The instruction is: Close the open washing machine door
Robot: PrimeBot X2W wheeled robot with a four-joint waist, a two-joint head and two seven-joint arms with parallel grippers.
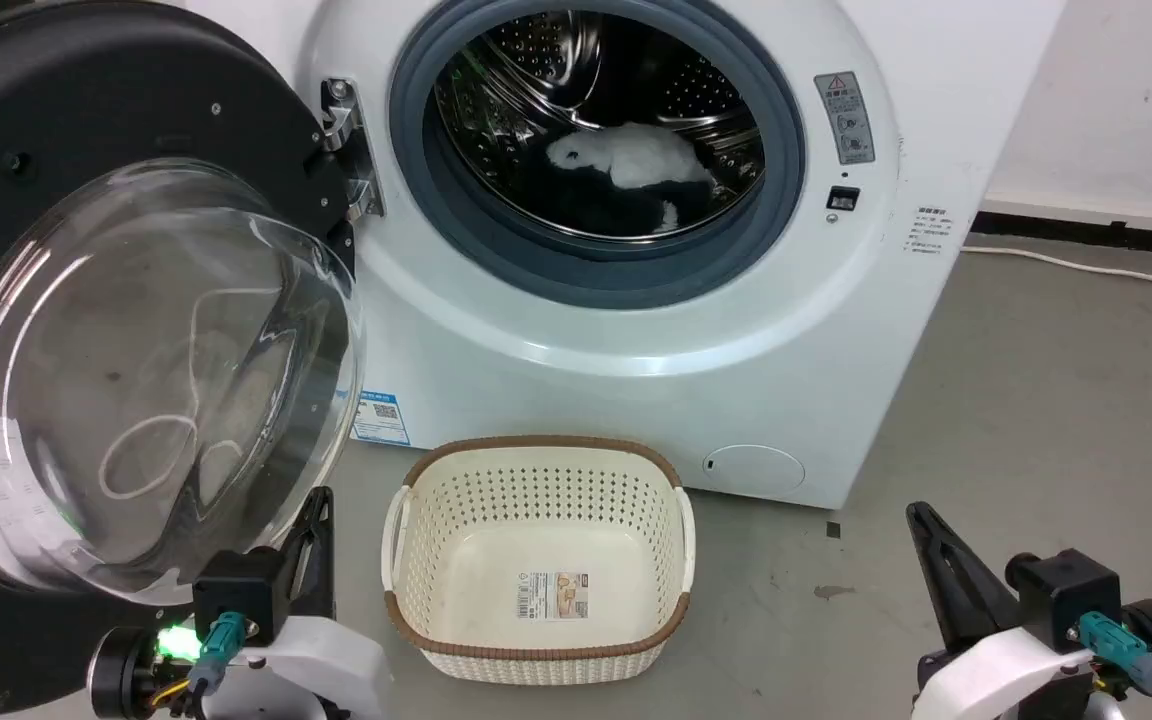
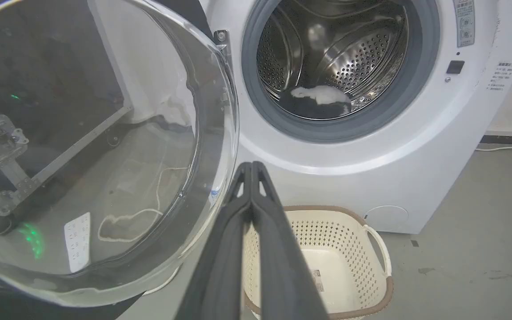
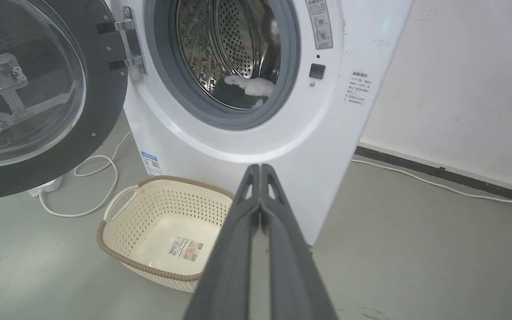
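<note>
Pressed together, the two dark fingers of the left gripper (image 2: 252, 168) rise from the bottom middle of the left wrist view. Their tips are just beside the lower right edge of the washing machine door (image 2: 105, 155); contact cannot be told. The right gripper (image 3: 260, 168) is likewise closed on nothing, at the lower right of the head view, well apart from the door.

The door stands swung wide open at the left of the frame, its clear glass bowl bulging out of the wide black rim, hinged at the left edge of the white washing machine (image 1: 636, 330). A grey rubber ring (image 1: 786, 200) surrounds the steel drum, where a white cloth (image 1: 636, 155) lies.

A cream perforated basket (image 1: 536, 448) with a brown rim sits on the grey floor (image 1: 1036, 400) before the machine. A white cable (image 1: 1086, 265) runs along the black skirting under the white wall (image 1: 1126, 100).

A blue-edged sticker (image 1: 379, 415) with a code square sits low on the machine's front, and a grey warning label (image 1: 844, 115) bearing a red triangle sits at the upper right. A paper label (image 1: 553, 595) lies in the basket. All the writing is too small to read.
</note>
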